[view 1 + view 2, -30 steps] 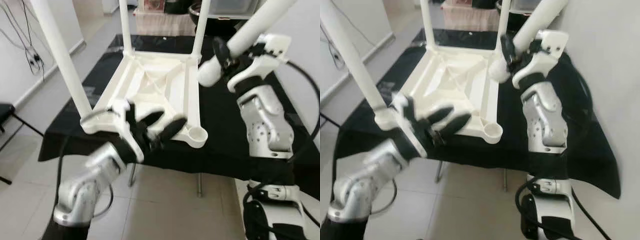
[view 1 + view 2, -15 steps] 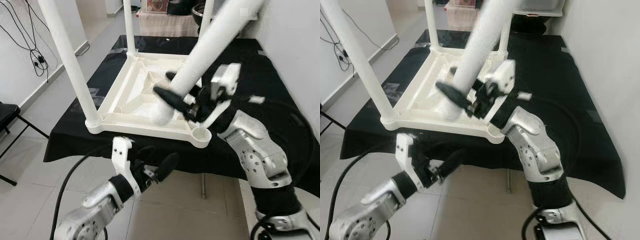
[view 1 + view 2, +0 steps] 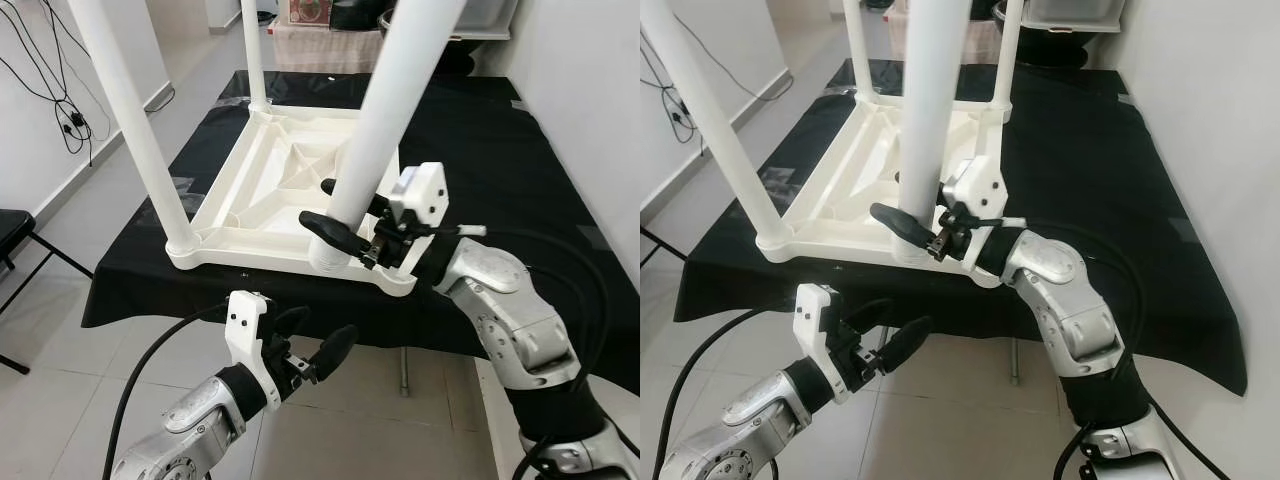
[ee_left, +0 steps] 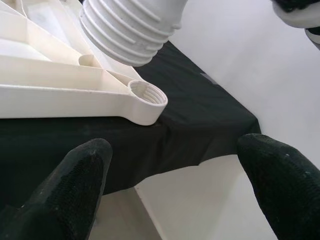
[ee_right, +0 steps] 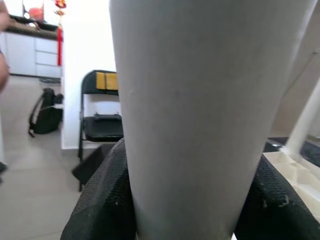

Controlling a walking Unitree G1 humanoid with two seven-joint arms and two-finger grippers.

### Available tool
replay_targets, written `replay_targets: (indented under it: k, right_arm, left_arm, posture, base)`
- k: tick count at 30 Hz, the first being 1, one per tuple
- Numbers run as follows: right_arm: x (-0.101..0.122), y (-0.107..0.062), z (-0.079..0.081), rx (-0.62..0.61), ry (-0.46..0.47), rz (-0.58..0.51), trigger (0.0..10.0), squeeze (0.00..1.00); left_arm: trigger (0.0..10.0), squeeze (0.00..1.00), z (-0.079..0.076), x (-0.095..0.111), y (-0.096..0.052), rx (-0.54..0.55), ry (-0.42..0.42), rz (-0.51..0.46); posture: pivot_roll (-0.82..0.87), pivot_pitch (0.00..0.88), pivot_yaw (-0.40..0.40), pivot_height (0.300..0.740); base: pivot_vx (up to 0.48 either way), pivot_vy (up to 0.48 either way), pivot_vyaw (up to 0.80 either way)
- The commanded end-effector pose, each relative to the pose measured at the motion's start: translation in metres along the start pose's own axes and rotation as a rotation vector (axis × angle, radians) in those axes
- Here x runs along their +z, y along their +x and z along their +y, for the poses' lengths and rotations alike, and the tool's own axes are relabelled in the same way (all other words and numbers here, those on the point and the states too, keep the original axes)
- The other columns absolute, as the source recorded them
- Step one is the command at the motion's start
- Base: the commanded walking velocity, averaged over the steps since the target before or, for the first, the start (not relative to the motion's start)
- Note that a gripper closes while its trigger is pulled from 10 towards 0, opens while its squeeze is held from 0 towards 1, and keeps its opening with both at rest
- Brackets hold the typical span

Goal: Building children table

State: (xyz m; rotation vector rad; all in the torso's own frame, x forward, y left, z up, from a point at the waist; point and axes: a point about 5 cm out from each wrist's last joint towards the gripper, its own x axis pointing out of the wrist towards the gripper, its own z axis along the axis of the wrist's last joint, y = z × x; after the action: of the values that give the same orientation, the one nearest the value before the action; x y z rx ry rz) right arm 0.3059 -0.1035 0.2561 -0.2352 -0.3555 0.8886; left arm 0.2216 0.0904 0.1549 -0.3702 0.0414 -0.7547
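A white plastic children's table (image 3: 262,205) lies upside down on a black-clothed table, with three legs standing up from its corners. My right gripper (image 3: 330,212) is shut on the loose fourth leg (image 3: 388,110) and holds it nearly upright. The leg's threaded end (image 4: 131,24) hovers just above and to the left of the empty front-right socket (image 4: 148,95), apart from it. My left gripper (image 3: 322,328) hangs open and empty higher than the table's front edge, in front of the cloth. In the right wrist view the leg (image 5: 200,110) sits between the black fingers (image 5: 102,200).
The black cloth (image 3: 490,140) drapes over the table's front edge. A dark folding chair (image 3: 12,228) stands at the left, with cables (image 3: 62,110) on the wall beyond. A white wall runs close on the right. Bins and a dark bowl sit behind the table.
My right gripper has swung the loose leg more upright and lowered its threaded end toward the front-right corner. The left gripper has come down in front of the table, still open.
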Motion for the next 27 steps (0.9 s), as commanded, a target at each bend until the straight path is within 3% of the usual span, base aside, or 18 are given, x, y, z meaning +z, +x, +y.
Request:
replay_targets:
  k: [1, 2, 3, 5, 8, 10, 14, 17, 18, 19, 27]
  right_arm:
    - [-0.007, 0.001, -0.019, -0.197, -0.037, 0.035, 10.0, 0.0]
    - [-0.007, 0.001, -0.019, -0.197, -0.037, 0.035, 10.0, 0.0]
    - [-0.014, -0.002, -0.035, -0.39, -0.038, 0.07, 10.0, 0.0]
    - [-0.015, -0.004, -0.04, -0.441, -0.04, 0.074, 10.0, 0.0]
    - [-0.027, -0.014, -0.052, -0.631, 0.146, 0.101, 10.0, 0.0]
    - [-0.029, -0.015, -0.052, -0.652, 0.175, 0.109, 10.0, 0.0]
    - [-0.029, -0.016, -0.045, -0.677, 0.067, 0.131, 10.0, 0.0]
    - [-0.033, -0.016, -0.033, -0.606, 0.189, 0.085, 10.0, 0.0]
    - [-0.033, -0.016, -0.033, -0.606, 0.189, 0.085, 10.0, 0.0]
    - [-0.033, -0.016, -0.03, -0.59, 0.216, 0.069, 10.0, 0.0]
    - [-0.035, -0.018, -0.015, -0.518, 0.229, 0.082, 10.0, 0.0]
  left_arm:
    - [10.0, 0.0, 0.003, -0.002, 0.0, 0.025, 0.015, 0.001]
    - [10.0, 0.0, 0.003, -0.002, 0.0, 0.025, 0.015, 0.001]
    - [10.0, 0.0, 0.005, 0.0, 0.002, 0.049, 0.031, -0.011]
    - [10.0, 0.0, 0.006, 0.0, 0.003, 0.056, 0.036, -0.016]
    - [10.0, 0.0, 0.011, 0.004, 0.004, 0.104, 0.056, -0.036]
    - [10.0, 0.0, 0.012, 0.005, 0.004, 0.111, 0.058, -0.039]
    - [10.0, 0.0, 0.015, 0.005, 0.004, 0.122, 0.109, -0.002]
    - [10.0, 0.0, 0.016, 0.007, 0.004, 0.148, 0.075, -0.04]
    - [10.0, 0.0, 0.016, 0.007, 0.004, 0.148, 0.075, -0.04]
    - [10.0, 0.0, 0.017, 0.009, 0.004, 0.171, 0.111, -0.045]
    - [10.0, 0.0, 0.028, 0.01, -0.003, 0.303, 0.192, -0.018]
  posture:
    - [0.01, 0.109, -0.019, 0.74]
    - [0.01, 0.109, -0.019, 0.74]
    - [0.02, 0.109, -0.02, 0.74]
    - [0.02, 0.109, -0.02, 0.74]
    - [0.02, 0.108, -0.021, 0.74]
    - [0.01, 0.111, -0.021, 0.74]
    - [0.01, 0.116, -0.019, 0.74]
    - [0.0, 0.122, -0.017, 0.74]
    - [0.0, 0.122, -0.017, 0.74]
    - [0.0, 0.123, -0.016, 0.74]
    - [0.0, 0.136, -0.007, 0.74]
  base:
    - [0.0, 0.0, 0.0]
    - [0.0, 0.0, 0.0]
    - [0.0, 0.0, 0.0]
    - [0.0, 0.0, 0.0]
    - [0.0, 0.0, 0.0]
    - [0.0, 0.0, 0.0]
    - [0.0, -0.194, 0.0]
    - [0.0, -0.424, 0.0]
    - [0.0, -0.311, 0.0]
    - [0.0, 0.0, 0.0]
    - [0.0, 0.0, 0.0]
